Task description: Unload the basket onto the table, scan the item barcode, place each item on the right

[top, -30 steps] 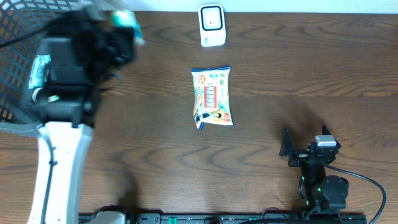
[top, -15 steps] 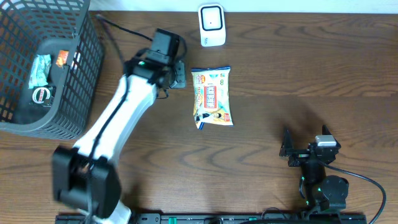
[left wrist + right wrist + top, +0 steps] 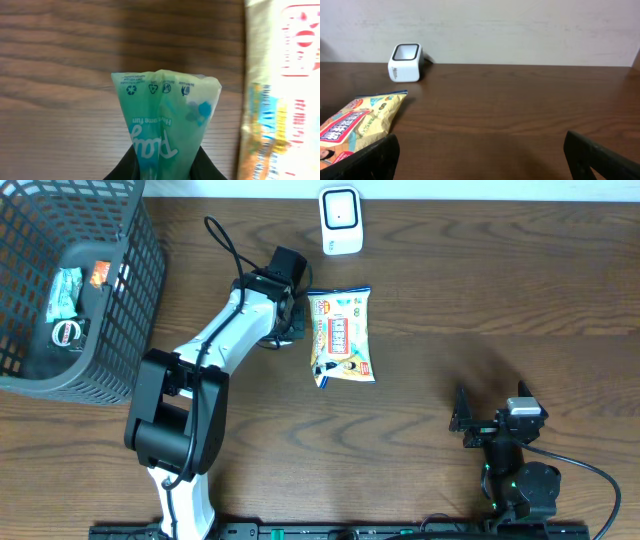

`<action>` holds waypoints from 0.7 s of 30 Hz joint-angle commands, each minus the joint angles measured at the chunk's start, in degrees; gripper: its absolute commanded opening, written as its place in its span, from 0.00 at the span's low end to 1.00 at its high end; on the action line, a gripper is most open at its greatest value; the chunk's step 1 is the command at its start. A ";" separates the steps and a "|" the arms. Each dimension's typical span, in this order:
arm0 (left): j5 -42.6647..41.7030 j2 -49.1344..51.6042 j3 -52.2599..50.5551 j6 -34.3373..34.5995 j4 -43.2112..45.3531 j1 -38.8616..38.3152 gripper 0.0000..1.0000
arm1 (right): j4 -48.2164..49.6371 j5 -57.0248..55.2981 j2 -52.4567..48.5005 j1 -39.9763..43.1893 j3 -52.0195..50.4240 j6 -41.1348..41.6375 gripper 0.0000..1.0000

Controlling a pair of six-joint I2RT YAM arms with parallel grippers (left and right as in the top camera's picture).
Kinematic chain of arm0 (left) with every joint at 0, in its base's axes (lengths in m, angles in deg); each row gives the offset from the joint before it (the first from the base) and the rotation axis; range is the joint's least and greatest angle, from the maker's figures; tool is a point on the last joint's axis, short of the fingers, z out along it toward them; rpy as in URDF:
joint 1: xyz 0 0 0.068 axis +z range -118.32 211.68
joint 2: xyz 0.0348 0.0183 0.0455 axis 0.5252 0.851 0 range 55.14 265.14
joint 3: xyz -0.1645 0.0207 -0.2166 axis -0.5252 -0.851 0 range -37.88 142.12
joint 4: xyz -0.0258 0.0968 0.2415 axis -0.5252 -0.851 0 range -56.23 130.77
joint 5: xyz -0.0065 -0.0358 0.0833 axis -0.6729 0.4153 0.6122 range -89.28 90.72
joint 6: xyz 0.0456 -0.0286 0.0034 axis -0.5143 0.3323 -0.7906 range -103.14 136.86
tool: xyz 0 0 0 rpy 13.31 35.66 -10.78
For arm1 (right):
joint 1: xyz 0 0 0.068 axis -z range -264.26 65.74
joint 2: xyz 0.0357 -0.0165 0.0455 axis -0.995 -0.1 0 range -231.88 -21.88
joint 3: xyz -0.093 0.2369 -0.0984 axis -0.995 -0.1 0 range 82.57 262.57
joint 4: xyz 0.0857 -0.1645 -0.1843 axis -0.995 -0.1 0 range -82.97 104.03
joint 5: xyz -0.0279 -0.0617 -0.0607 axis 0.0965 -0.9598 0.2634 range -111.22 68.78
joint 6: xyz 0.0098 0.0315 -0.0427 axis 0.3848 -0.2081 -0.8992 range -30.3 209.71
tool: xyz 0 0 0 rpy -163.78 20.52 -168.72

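Dark wood-grain tabletop runs to a pale wall (image 3: 520,25), with the white scanner (image 3: 340,221) at the middle of the far edge and a wire basket (image 3: 148,280) holding a few packets at the far left corner. Over the tabletop, toward the far edge and a little left of its middle, the left gripper (image 3: 164,169) is closed on a green pouch (image 3: 165,120), pinching its narrow end so the rest fans out ahead of the fingers. The pouch sits just beside the left edge of a yellow snack bag (image 3: 342,335) that lies flat near the centre. The right gripper (image 3: 489,402) rests near the right part of the near edge, jaws spread wide and empty.

Several things could go wrong from here. The pouch is limp and gripped only at one end, so it may sag, twist or slide out as it is set down on the table. Being so close to the yellow bag, it could catch on that bag and drag it. No barcode shows on the visible face, so the wrong side may be offered to the scanner window, or a creased film may spoil the read.

The pouch is translucent teal-green with white lettering, a row of small recycling marks along its flat crimped end, and soft wrinkles.
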 commanded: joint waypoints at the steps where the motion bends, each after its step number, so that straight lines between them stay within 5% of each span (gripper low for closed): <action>1: -3.96 0.22 0.35 -0.94 0.98 -0.61 0.15 | -0.33 -0.04 0.35 0.04 -0.09 -0.48 0.99; 6: -5.68 0.22 0.35 -0.94 1.79 -0.98 0.27 | -0.33 -0.04 0.35 0.04 -0.09 -0.48 0.99; 9: -5.66 0.04 0.44 -0.94 1.86 -0.94 0.58 | -0.33 -0.04 0.35 0.04 -0.09 -0.48 0.99; 11: -5.66 -0.48 0.66 -0.94 1.84 -0.92 0.61 | -0.33 -0.04 0.35 0.04 -0.09 -0.48 0.99; 15: -5.66 -3.80 1.84 -0.94 1.81 -0.92 0.83 | -0.33 -0.04 0.35 0.04 -0.09 -0.48 0.99; 21: -5.35 -13.86 3.37 -0.98 4.04 0.74 0.84 | -0.33 -0.04 0.35 0.04 -0.09 -0.48 0.99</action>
